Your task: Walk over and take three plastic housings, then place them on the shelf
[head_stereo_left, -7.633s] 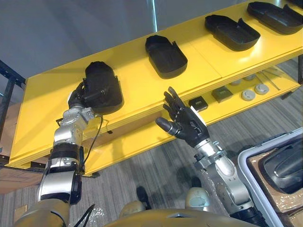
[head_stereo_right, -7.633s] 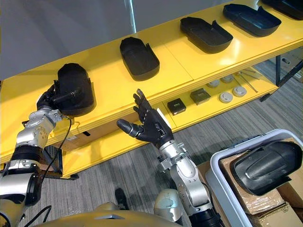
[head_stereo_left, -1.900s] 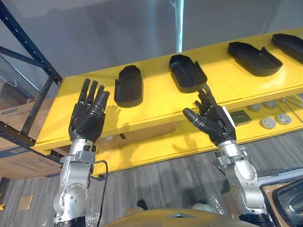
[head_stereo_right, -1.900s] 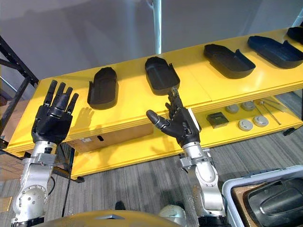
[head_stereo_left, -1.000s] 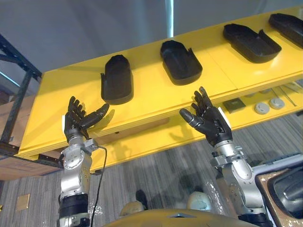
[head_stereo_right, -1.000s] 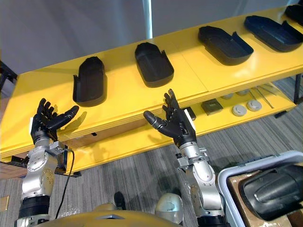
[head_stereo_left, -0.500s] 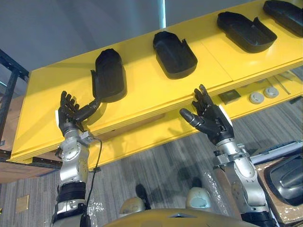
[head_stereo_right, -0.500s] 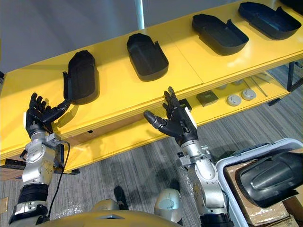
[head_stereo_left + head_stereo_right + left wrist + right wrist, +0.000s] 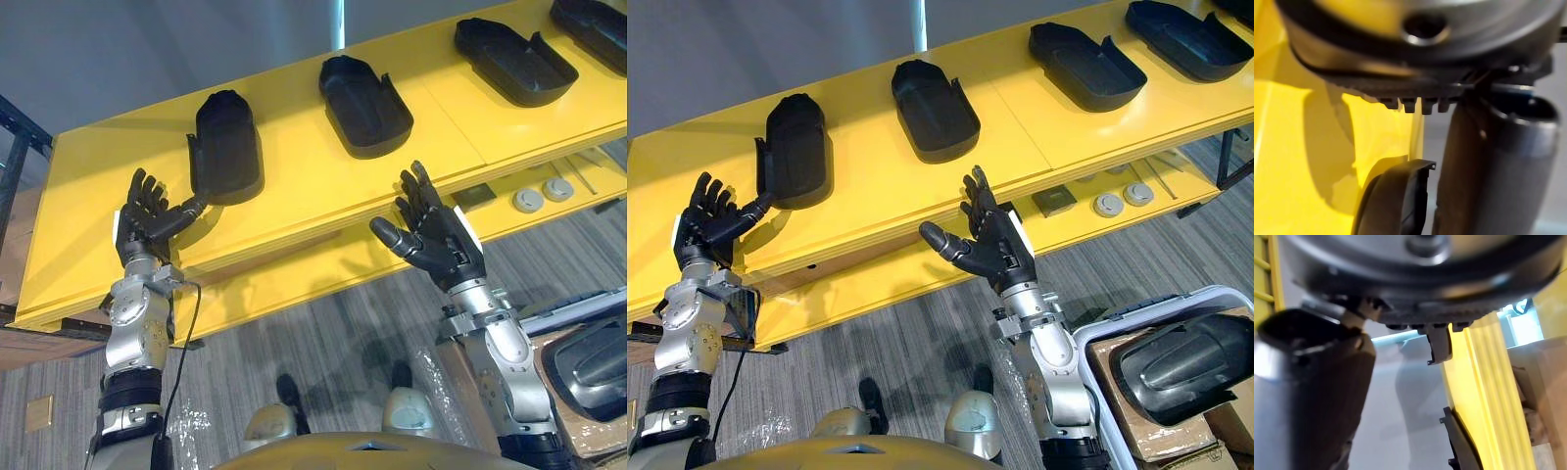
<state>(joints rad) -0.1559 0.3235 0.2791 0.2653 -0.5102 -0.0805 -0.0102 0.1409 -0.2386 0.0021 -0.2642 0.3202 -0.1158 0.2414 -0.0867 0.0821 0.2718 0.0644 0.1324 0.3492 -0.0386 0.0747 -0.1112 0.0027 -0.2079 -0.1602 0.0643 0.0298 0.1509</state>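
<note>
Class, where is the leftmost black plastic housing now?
Eye views: the black plastic housing lies far left on the yellow shelf, just beyond the left hand, left of another housing.

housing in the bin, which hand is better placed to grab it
Right, likely: the housing lies in the bin by the right arm, and the right hand is open and empty. The left hand is far left at the shelf.

Silver-grey arms (image 9: 137, 328); dark left hand (image 9: 145, 223), right hand (image 9: 441, 247); white covers (image 9: 463, 225).
</note>
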